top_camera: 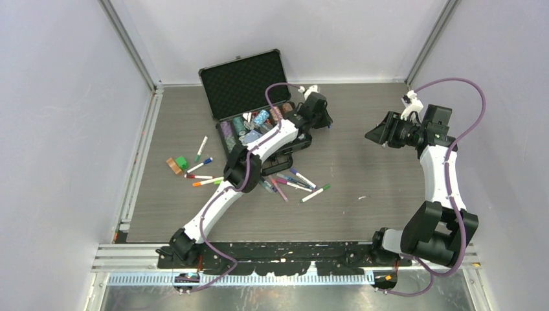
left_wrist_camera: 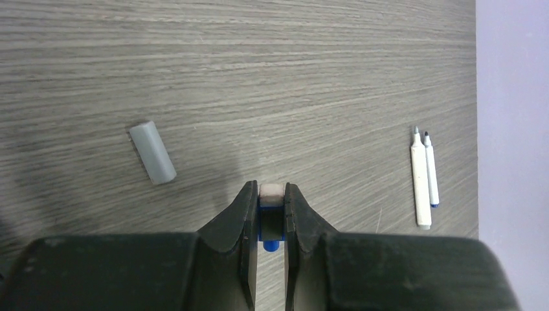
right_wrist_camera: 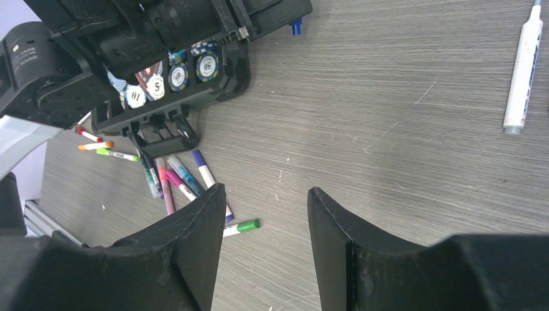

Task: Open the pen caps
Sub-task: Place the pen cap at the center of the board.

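Observation:
My left gripper is shut on a short blue piece with a whitish end, by its size a blue pen cap, just above the table right of the case. A grey pen cap lies loose on the wood to its left. Two white pens with bare tips lie side by side to its right. Several capped pens are scattered in front of the case, and a green-capped pen lies apart from them. My right gripper hangs open and empty over bare table, further right.
A black hard case stands open at the back, with striped poker chips in its tray. More pens and small green and orange pieces lie at the left. The two white pens lie near the right gripper. Walls enclose three sides.

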You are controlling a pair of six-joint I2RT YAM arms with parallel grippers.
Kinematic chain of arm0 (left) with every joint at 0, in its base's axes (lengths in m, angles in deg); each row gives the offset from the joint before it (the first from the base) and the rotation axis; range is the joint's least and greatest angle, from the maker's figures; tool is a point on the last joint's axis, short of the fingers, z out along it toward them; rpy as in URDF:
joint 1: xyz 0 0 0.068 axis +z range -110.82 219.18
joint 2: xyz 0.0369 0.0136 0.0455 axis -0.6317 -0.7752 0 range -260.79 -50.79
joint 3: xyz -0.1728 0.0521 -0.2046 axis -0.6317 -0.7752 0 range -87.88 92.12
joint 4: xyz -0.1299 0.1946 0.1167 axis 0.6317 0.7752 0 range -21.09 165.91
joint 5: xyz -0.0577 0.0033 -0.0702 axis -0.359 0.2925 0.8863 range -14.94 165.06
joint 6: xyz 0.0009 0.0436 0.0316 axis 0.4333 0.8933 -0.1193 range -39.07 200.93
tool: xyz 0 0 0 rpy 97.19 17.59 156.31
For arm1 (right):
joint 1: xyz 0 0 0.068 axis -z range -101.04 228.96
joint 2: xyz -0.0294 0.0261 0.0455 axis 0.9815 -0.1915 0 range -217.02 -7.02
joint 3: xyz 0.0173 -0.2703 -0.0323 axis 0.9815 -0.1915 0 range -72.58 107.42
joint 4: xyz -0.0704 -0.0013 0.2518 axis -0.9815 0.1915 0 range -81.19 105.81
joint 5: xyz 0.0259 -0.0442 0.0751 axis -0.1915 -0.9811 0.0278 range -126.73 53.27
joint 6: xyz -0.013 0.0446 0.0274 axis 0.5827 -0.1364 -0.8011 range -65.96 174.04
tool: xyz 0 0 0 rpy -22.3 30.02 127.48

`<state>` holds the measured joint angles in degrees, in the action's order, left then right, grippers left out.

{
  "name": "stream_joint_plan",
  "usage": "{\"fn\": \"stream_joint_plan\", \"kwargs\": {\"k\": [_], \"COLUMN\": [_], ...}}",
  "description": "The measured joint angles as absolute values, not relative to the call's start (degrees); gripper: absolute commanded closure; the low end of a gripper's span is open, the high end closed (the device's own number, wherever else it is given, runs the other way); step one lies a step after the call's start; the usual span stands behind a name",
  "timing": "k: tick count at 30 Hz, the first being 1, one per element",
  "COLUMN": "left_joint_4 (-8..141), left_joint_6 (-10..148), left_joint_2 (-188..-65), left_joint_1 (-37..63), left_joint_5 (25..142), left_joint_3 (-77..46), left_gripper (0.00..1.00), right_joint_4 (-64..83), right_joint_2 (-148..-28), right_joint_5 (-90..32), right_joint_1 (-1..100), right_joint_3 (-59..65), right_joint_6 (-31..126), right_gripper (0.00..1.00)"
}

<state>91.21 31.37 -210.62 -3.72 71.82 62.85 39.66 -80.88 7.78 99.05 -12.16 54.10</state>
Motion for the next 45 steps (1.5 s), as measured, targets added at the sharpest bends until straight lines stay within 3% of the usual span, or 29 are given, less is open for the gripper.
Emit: {"fn": "stream_joint_plan", "kwargs": {"k": [32,45], "left_joint_4": [87.5,87.5], "left_joint_6": [31.7,33.3], "left_joint_2": [-214.2,-213.6], "left_joint_1": [-3.5,-3.4], "left_joint_5": [63.4,63.0], "left_joint_3": [63.8,63.8], "left_gripper": [0.71,0.7], "right_joint_4": [39.7,39.7], "right_joint_2": [-80.9,-80.9], "right_joint_5": [9.1,10.9], "right_joint_1": [99.7,100.1], "right_joint_3": [-12.2,-12.2], "right_joint_6": [53.1,52.9], "right_gripper": [0.45,0.45]}}
